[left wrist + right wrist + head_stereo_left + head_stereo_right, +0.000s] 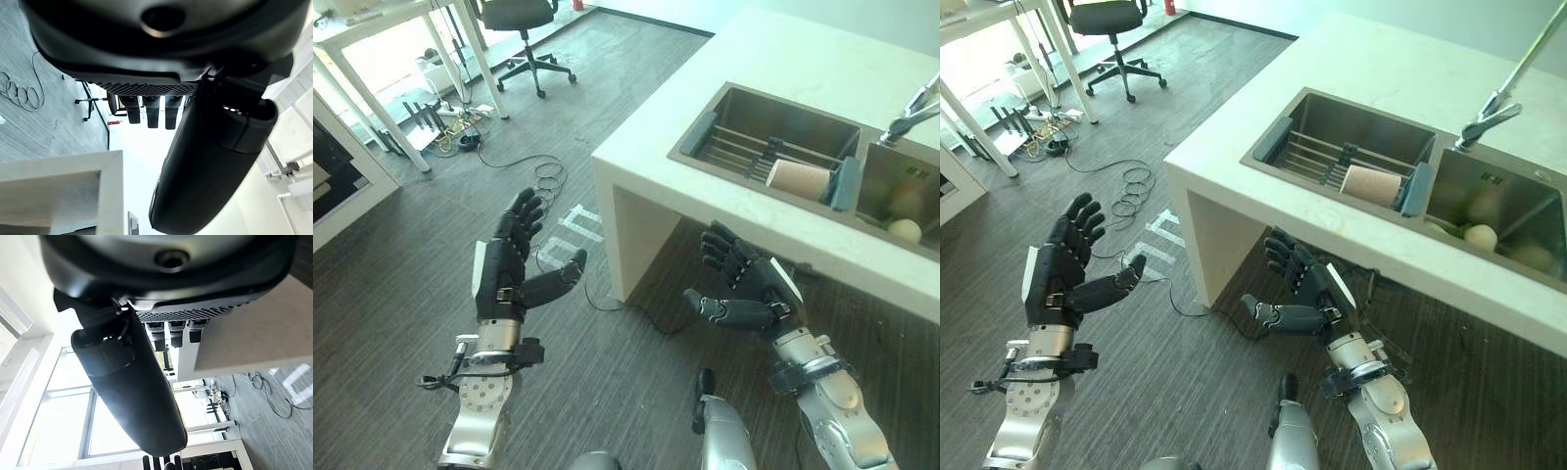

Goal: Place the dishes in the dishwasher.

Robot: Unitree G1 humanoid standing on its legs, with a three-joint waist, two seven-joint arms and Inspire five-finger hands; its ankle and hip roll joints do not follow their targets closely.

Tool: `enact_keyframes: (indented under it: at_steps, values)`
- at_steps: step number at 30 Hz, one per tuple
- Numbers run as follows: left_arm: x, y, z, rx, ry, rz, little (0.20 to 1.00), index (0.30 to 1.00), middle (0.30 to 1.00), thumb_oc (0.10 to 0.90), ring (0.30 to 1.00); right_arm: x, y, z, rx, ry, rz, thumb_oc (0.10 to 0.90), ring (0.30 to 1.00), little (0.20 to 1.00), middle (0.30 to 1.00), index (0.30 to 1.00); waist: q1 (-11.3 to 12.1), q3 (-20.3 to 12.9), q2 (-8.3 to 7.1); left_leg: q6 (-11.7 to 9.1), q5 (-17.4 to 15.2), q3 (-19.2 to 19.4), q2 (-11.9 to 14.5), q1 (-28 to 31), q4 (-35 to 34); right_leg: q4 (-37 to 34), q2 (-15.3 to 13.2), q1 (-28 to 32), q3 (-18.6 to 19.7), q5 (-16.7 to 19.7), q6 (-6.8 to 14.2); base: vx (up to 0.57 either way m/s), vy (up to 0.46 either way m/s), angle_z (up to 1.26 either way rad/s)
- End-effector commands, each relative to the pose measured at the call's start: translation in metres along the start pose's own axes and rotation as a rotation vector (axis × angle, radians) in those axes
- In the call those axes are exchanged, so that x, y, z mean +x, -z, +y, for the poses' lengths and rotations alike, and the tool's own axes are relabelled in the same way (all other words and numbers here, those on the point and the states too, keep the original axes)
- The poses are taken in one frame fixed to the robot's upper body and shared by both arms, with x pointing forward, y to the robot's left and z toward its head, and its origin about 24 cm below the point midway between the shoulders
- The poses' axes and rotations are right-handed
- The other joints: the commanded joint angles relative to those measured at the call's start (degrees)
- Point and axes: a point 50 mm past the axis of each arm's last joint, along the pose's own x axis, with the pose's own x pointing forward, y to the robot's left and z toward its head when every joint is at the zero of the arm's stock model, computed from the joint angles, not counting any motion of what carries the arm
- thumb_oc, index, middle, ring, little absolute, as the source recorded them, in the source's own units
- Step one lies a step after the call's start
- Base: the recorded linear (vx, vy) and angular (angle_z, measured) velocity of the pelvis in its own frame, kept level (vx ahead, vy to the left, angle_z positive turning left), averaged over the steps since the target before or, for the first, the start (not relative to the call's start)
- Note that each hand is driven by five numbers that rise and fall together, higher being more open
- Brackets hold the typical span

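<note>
Currently we hold both hands apart from every dish: the left hand (pixel 502 262) hangs over the floor (pixel 401 294) well to the left of the bench (pixel 783 69), fingers straight and spread with the thumb out, and the right hand (pixel 1304 290) sits just in front of the bench edge, fingers also extended and holding nothing. We see the task's things inside the sink: a tan cup (pixel 797 179) lies on its side on a drying rack (pixel 744 152) in the left basin, and pale rounded items (pixel 904 229), too indistinct for us to identify, sit in the right basin beneath the faucet (pixel 911 113). We cannot locate a dishwasher from these views, so we judge the task as not yet begun, with the first step being a reach over the bench edge toward the cup. We note several risks. The right hand is above the height of the bench top, in front of its edge, so a low path toward the sink could strike the front edge. The cup rests on its side on rack bars and may roll or slip between them if we touch it off-centre. The faucet overhangs the basin divider and could catch the arm during a lift. Loose cables (pixel 548 181) on the floor could snag a step.
</note>
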Motion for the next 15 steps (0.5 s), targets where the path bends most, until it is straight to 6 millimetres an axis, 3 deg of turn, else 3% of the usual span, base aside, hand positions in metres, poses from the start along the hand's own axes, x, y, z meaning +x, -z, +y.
enact_keyframes:
  at_steps: [1, 2, 5, 6, 8, 9, 10, 11, 12, 13, 15]
  values:
    - [0.018, -0.059, -0.001, -0.045, 0.060, -0.335, 0.900, 0.900, 0.900, 0.800, 0.900, 0.013, -0.057, -0.007, -0.070, 0.000, -0.304, 0.800, 0.900, 0.900, 0.900, 0.900, -0.1, -6.4, -0.44, 3.3, 4.5, 1.8, -1.9, -4.5, 0.6, -4.0, 0.4, 4.7, 1.2, -3.7, 5.8, 0.54, -0.467, -0.21]
    - [0.017, -0.066, -0.006, -0.071, 0.083, -0.381, 0.900, 0.900, 0.900, 0.800, 0.900, 0.009, -0.063, -0.012, -0.078, 0.019, -0.333, 0.800, 0.900, 0.900, 0.900, 0.900, -0.5, -7.0, -0.06, 1.3, 12.7, 2.9, -0.4, -3.3, 0.6, -4.0, 2.6, 6.3, 1.8, -5.6, 4.0, 0.50, -0.451, -0.47]
    - [0.017, -0.071, -0.013, -0.091, 0.102, -0.416, 0.900, 0.900, 0.900, 0.800, 0.900, 0.005, -0.067, -0.016, -0.092, 0.037, -0.355, 0.800, 0.900, 0.900, 0.900, 0.900, -0.8, -6.9, -0.82, -0.7, 22.0, 4.5, 0.1, -1.8, 1.8, -4.0, 4.0, 8.8, 3.5, -7.7, 1.7, 0.36, -0.357, -0.57]
    - [0.017, -0.072, -0.015, -0.104, 0.115, -0.428, 0.900, 0.900, 0.900, 0.800, 0.900, 0.004, -0.069, -0.017, -0.099, 0.040, -0.361, 0.800, 0.900, 0.900, 0.900, 0.900, -1.0, -6.6, -1.20, -1.1, 23.3, 5.1, 0.7, -3.1, 7.0, -4.0, 4.4, 9.8, 3.9, -8.2, 0.8, 0.23, -0.288, -0.47]
    - [0.016, -0.076, -0.019, -0.126, 0.153, -0.455, 0.900, 0.900, 0.900, 0.800, 0.900, 0.003, -0.070, -0.018, -0.111, 0.041, -0.369, 0.800, 0.900, 0.900, 0.900, 0.900, -0.8, -5.8, -1.44, -1.1, 24.1, 4.8, 0.7, -8.4, 17.4, -4.0, 5.0, 11.8, 4.3, -9.1, -0.5, 0.21, -0.273, -0.31]
    - [0.016, -0.079, -0.020, -0.133, 0.174, -0.473, 0.900, 0.900, 0.900, 0.800, 0.900, 0.002, -0.071, -0.019, -0.117, 0.048, -0.371, 0.800, 0.900, 0.900, 0.900, 0.900, -0.5, -5.3, -1.70, -0.3, 23.2, 4.0, 0.0, -11.7, 19.1, -4.0, 5.0, 12.6, 4.5, -9.3, -0.6, 0.17, -0.188, -0.09]
    - [0.016, -0.082, -0.021, -0.133, 0.184, -0.491, 0.900, 0.900, 0.900, 0.800, 0.900, 0.003, -0.072, -0.020, -0.120, 0.051, -0.371, 0.800, 0.900, 0.900, 0.900, 0.900, -0.2, -4.9, -1.85, 0.8, 21.6, 3.3, -1.0, -13.9, 18.3, -4.0, 5.1, 13.0, 5.1, -9.4, -0.4, 0.19, -0.072, -0.15]
    - [0.015, -0.086, -0.021, -0.136, 0.186, -0.512, 0.900, 0.900, 0.900, 0.800, 0.900, 0.004, -0.072, -0.019, -0.118, 0.050, -0.367, 0.800, 0.900, 0.900, 0.900, 0.900, 0.2, -4.4, -1.57, 2.0, 19.2, 2.2, -2.6, -13.8, 12.8, -4.0, 5.9, 13.7, 6.7, -10.1, 0.4, 0.17, -0.003, -0.35]
    - [0.014, -0.087, -0.020, -0.136, 0.183, -0.518, 0.900, 0.900, 0.900, 0.800, 0.900, 0.005, -0.072, -0.018, -0.114, 0.046, -0.367, 0.800, 0.900, 0.900, 0.900, 0.900, 0.5, -4.4, -1.79, 2.4, 19.2, 2.1, -3.5, -13.3, 10.0, -4.0, 6.0, 13.5, 7.7, -10.1, 0.7, 0.24, 0.080, -0.71]
    - [0.011, -0.090, -0.017, -0.118, 0.163, -0.533, 0.900, 0.900, 0.900, 0.800, 0.900, 0.007, -0.071, -0.015, -0.101, 0.026, -0.361, 0.800, 0.900, 0.900, 0.900, 0.900, 1.2, -4.3, -0.97, 2.8, 19.2, -1.0, -5.3, -12.5, 0.6, -4.0, 7.7, 13.8, 10.5, -10.6, 1.4, 0.17, 0.120, -0.88]
    - [0.009, -0.092, -0.015, -0.080, 0.147, -0.543, 0.900, 0.900, 0.900, 0.800, 0.900, 0.009, -0.070, -0.012, -0.096, 0.009, -0.356, 0.800, 0.900, 0.900, 0.900, 0.900, 1.7, -4.4, 0.63, 2.8, 16.0, -6.7, -5.6, -15.7, 0.6, -4.0, 10.1, 13.9, 12.9, -11.1, 1.7, 0.14, 0.124, -1.56]
